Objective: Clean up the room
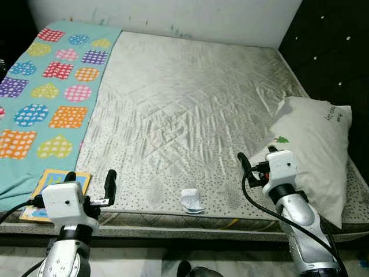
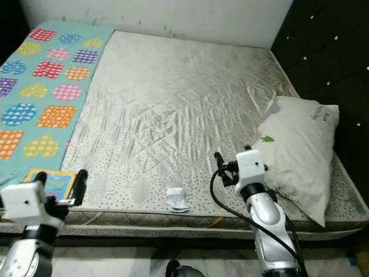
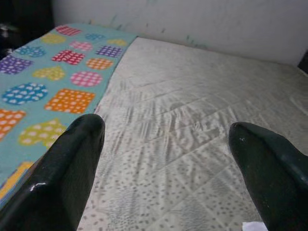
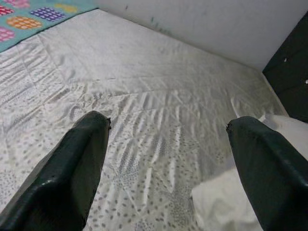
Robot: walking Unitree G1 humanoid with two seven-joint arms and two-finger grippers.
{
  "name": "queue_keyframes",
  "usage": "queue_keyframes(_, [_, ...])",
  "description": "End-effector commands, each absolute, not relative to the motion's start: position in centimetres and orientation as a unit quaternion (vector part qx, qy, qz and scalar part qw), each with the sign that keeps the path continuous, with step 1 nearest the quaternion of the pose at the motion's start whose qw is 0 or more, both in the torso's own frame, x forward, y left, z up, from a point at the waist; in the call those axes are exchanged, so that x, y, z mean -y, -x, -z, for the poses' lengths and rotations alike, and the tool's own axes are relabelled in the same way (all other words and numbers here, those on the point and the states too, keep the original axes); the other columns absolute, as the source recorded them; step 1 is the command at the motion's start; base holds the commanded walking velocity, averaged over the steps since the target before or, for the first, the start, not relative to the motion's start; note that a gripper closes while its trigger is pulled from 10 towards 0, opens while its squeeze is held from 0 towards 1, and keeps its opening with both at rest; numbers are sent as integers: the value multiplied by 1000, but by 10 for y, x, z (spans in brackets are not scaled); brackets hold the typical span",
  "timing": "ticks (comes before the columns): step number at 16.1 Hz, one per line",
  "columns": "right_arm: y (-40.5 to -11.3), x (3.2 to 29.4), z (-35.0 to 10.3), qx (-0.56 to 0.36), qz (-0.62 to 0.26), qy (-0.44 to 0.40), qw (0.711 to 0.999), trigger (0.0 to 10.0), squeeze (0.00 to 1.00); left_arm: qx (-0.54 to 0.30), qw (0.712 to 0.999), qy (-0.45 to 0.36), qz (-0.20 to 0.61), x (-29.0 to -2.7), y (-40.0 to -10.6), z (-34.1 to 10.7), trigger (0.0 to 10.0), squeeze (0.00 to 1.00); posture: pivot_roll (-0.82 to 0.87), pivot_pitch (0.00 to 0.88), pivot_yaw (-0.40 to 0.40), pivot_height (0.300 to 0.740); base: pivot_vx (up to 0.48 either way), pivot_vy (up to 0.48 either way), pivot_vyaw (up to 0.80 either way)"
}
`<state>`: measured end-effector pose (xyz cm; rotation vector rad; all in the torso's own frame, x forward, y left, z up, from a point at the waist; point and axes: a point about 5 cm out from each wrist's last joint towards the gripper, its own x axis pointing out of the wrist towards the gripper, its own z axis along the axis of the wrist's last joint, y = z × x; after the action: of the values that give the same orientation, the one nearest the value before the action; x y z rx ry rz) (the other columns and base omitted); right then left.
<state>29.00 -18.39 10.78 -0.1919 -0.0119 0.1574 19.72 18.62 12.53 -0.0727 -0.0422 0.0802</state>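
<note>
The crumpled white paper scrap [image 1: 191, 200] lies on the quilted silver-grey mattress [image 1: 190, 104], just inside its near edge and about midway along it; it sits between the 2 grippers, touched by neither. The main risk, as I judge it, is a reach that sweeps low across the slippery cover; that could nudge the light scrap over the near edge onto the floor, or pinch the sheet along with it. The right gripper [image 1: 256, 163] hovers above the near right part of the mattress, fingers spread wide, just beside the white pillow [image 1: 314, 147] at the right edge; a careless swing could drag that pillow. The left gripper [image 1: 90, 183] hangs over the near left corner, fingers parted with nothing between them, close to the flat colourful picture book [image 1: 53, 182] lying there beside the turquoise patterned blanket [image 1: 43, 86].
</note>
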Motion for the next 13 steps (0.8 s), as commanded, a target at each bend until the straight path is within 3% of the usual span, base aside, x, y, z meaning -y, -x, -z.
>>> queue_keyframes(1, [-290,189,-105,0,-67,95,993,10000,0,10,999,39,-34,-186,-198,-121,10000,0,27,136,-111,740,0,0,0])
queue_keyframes(5, [-290,190,-105,1,-64,96,993,10000,0,6,999,39,-27,-183,-199,-119,10000,0,21,138,-108,740,0,0,0])
queue_keyframes(8, [-290,192,-105,1,-60,98,993,10000,0,1,999,47,-17,-177,-199,-117,10000,0,17,145,-106,740,0,0,-800])
queue_keyframes(13, [-289,190,-105,1,-63,98,993,10000,0,0,998,65,19,-171,-200,-117,10000,0,13,160,-109,740,0,0,0])
